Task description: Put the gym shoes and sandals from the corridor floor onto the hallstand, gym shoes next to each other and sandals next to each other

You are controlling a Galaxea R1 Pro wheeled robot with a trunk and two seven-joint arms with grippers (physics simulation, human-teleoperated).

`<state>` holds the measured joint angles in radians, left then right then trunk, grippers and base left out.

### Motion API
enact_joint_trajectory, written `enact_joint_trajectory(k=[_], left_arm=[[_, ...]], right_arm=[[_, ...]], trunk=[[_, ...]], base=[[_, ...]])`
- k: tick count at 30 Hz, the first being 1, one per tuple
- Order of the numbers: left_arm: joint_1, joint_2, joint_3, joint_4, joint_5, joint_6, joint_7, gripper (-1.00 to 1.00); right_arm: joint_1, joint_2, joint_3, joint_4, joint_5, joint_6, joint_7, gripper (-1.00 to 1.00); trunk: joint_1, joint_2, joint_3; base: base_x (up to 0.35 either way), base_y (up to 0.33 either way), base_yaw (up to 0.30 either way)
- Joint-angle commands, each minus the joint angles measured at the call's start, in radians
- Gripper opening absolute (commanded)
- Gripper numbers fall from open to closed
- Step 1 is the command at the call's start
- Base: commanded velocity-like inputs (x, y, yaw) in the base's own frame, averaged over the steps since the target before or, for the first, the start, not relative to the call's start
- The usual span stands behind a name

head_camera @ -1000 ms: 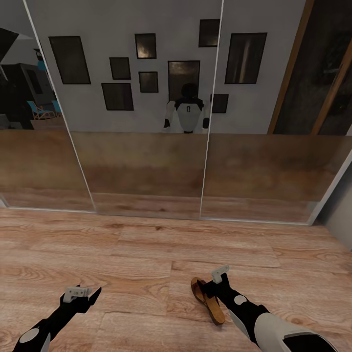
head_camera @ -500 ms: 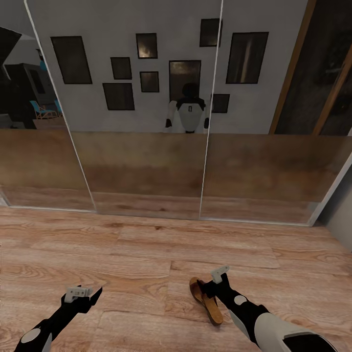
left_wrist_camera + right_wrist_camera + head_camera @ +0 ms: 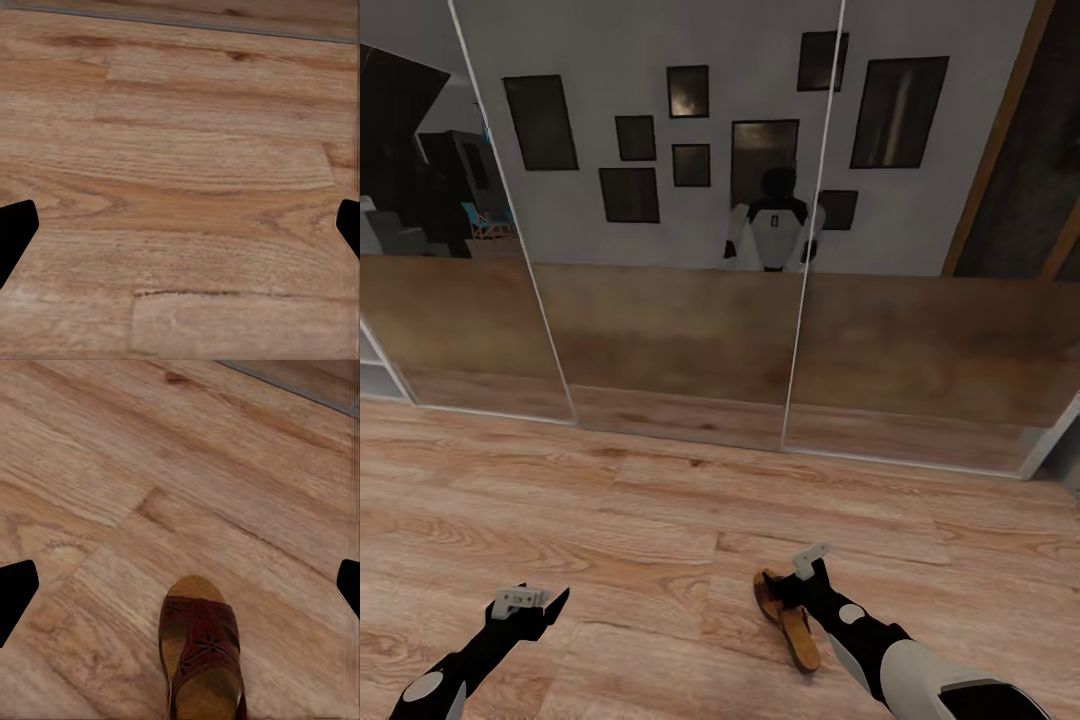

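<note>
One brown sandal [image 3: 788,620] lies on the wood-grain corridor floor [image 3: 660,500], right beside my right gripper [image 3: 810,572]. In the right wrist view this sandal [image 3: 201,652] sits centred between the two dark fingertips [image 3: 15,596], which stand wide apart and do not touch it; the right gripper [image 3: 180,592] is open. My left gripper [image 3: 545,602] hangs open over bare planks, and the left wrist view has that left gripper [image 3: 180,232] with nothing between its fingers. A sliver of a pale shelved unit [image 3: 372,365], apparently the hallstand, shows at the far left. The gym shoes are out of view.
Mirrored sliding doors [image 3: 680,250] with thin pale frames span the wall ahead, reflecting the robot, dark picture frames and the floor. A wooden door frame [image 3: 1000,140] stands at the right. Open floor lies between me and the doors.
The whole view has swung left, so the mirror doors sit further right and the pale shelf edge has come in at the left. Both arms and the sandal keep their place in the picture.
</note>
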<state>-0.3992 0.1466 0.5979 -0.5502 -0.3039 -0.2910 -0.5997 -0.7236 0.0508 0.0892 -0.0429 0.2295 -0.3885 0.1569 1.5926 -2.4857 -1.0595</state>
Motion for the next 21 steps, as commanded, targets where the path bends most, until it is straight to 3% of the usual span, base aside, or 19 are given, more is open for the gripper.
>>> enact_joint_trajectory(k=[1,8,21], left_arm=[[-0.001,-0.001,0.008,0.000,-0.010,-0.005,-0.006,1.00],[-0.001,-0.001,0.008,0.000,-0.010,-0.006,-0.006,1.00],[-0.001,-0.001,0.008,0.000,-0.009,-0.006,-0.006,1.00]], right_arm=[[0.000,0.000,0.007,0.001,-0.002,-0.003,0.000,1.00],[0.000,0.000,0.007,0.001,-0.002,-0.003,0.000,1.00],[0.000,0.000,0.007,0.001,-0.002,-0.002,-0.002,1.00]], trunk=[[0.000,0.000,-0.001],[0.000,0.000,-0.001],[0.000,0.000,-0.001]], base=[[0.000,-0.302,0.011],[0.000,-0.259,0.111],[-0.030,-0.017,0.059]])
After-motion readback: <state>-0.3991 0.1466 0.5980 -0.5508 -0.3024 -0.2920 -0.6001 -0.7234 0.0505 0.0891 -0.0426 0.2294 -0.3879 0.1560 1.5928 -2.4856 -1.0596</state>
